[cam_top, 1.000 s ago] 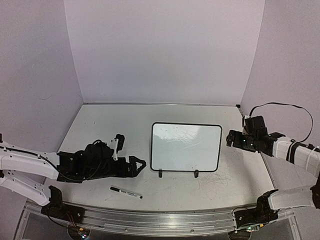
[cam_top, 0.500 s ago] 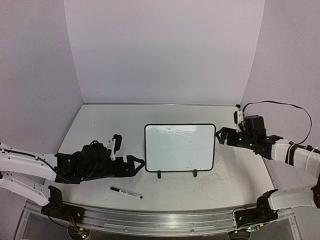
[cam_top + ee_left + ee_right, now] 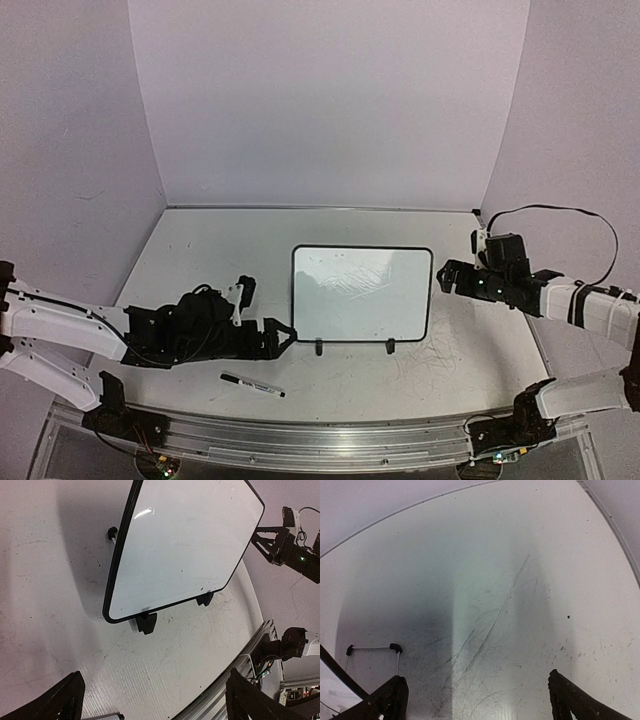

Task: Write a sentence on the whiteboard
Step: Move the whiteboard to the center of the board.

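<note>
The whiteboard (image 3: 362, 295) stands on two small black feet mid-table, its white face blank; no sentence shows on it. It also fills the top of the left wrist view (image 3: 185, 545). A black-and-white marker (image 3: 252, 384) lies on the table in front of my left arm. My left gripper (image 3: 283, 337) is open and empty, low over the table just left of the board's lower left corner. My right gripper (image 3: 446, 277) is open and empty, close beside the board's right edge. The board's frame (image 3: 335, 676) shows only at the lower left of the right wrist view.
The grey tabletop (image 3: 200, 250) is scuffed, with scribble marks right of the board's feet (image 3: 435, 360). A metal rail (image 3: 320, 440) runs along the near edge. Purple walls close in the back and sides.
The whiteboard slid to the left as my right gripper came in against its right edge, then settled. My left gripper crept a little right, toward the board's corner.
</note>
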You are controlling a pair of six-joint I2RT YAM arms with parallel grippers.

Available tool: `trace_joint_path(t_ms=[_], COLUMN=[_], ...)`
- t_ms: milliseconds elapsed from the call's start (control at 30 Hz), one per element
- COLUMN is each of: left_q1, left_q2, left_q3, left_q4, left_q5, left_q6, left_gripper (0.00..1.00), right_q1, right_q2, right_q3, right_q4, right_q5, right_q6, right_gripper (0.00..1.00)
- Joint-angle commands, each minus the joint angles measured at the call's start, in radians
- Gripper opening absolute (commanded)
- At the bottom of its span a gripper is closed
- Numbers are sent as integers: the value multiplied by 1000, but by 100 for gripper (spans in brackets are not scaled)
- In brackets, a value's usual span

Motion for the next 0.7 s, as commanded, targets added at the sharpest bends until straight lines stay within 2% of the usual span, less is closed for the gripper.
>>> trace_joint_path(t_ms=[0,300,467,667], left_q1=[1,-5,-5,-6], left_q2=[67,273,394,488], left_q3=[87,211,292,346], left_q4=[33,45,52,51], left_q5=[37,131,159,170], left_q6=[30,59,82,75], left_gripper=[99,95,94,90], right_q1=[27,26,33,145], right_q2=[14,-135,-34,34], right_q3=[41,52,84,129], right_q4=[21,-57,-73,-18], right_q5=[-37,140,109,52], right_q6=[22,38,11,13], right_gripper=[98,98,98,98])
